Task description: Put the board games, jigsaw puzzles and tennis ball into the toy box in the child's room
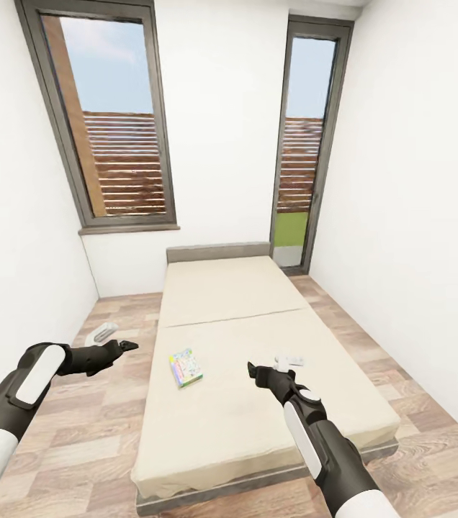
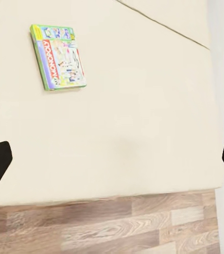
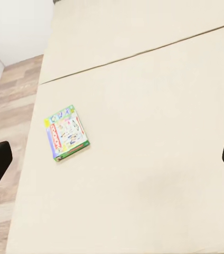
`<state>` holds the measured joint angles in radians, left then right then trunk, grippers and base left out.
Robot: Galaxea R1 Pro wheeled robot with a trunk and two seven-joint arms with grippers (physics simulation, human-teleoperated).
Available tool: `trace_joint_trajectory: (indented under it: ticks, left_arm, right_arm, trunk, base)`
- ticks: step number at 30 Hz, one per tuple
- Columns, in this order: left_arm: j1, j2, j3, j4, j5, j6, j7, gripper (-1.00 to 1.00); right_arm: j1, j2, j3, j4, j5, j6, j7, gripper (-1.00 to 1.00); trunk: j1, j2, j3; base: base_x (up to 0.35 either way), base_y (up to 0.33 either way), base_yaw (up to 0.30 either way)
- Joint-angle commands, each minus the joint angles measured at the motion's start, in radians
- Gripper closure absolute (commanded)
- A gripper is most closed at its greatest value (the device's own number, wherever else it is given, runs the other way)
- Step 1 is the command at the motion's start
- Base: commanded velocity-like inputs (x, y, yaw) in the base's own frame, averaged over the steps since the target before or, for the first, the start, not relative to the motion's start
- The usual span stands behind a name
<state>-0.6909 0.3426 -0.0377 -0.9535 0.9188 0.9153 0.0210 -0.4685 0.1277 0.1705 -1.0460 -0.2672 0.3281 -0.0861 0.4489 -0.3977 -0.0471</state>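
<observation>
We read one text: "MONOPOLY" in white letters on a red strip, running along the lid of the green-bordered board game (image 2: 58, 56) lying flat on the bed (image 2: 143, 121). In the right wrist and head views the same box print is too small for us to read.
</observation>
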Motion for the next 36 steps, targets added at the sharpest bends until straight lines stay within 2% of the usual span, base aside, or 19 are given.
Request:
trace_joint_trajectory:
  ticks: [1,16,27,36]
  left_arm:
    - [-0.001,0.001,-0.002,-0.001,0.003,0.002,0.002,-1.0]
    - [-0.001,0.0,-0.002,0.0,0.003,0.002,0.003,-1.0]
    - [-0.001,0.0,-0.002,-0.001,0.003,0.002,0.003,-1.0]
    - [-0.001,0.0,-0.002,-0.001,0.003,0.002,0.002,-1.0]
  right_arm:
    - [-0.001,0.0,0.003,-0.002,-0.01,0.004,-0.009,-1.0]
    - [-0.001,0.0,0.003,0.0,-0.009,0.004,-0.009,-1.0]
    - [-0.001,0.0,0.002,0.0,-0.01,0.003,-0.009,-1.0]
    - [-0.001,-0.001,0.002,0.0,-0.01,0.001,-0.009,-1.0]
  trunk:
    - [0.001,-0.002,-0.002]
    - [0.001,-0.002,-0.007]
    - [0.001,-0.002,-0.008]
    - [0.001,-0.002,-0.008]
  base:
    - [0.135,0.0,-0.008]
    - [0.027,-0.07,0.143]
    - [0.007,-0.019,0.018]
    - [0.163,-0.001,0.001]
